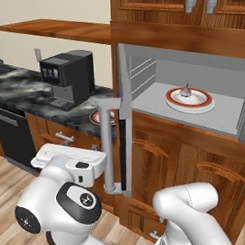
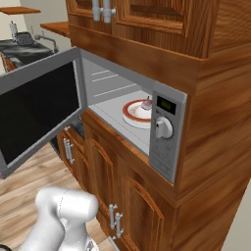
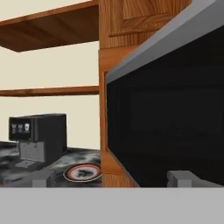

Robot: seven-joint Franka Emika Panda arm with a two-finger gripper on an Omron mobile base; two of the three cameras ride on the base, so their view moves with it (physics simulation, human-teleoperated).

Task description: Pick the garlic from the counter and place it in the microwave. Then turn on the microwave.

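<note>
Wooden cabinets frame the microwave [image 1: 193,99], its door [image 2: 37,115] swung wide open. We see the garlic [image 1: 186,92] already on the red-rimmed plate [image 1: 190,100] near the middle of the cavity floor. Our gripper [image 3: 113,179] stands wide and empty, low before the door's outer face, well apart from the garlic. Risk: the arm snags the handle [image 1: 106,145] while closing, or leaves the door ajar before the knob [image 2: 163,128] is turned.
</note>
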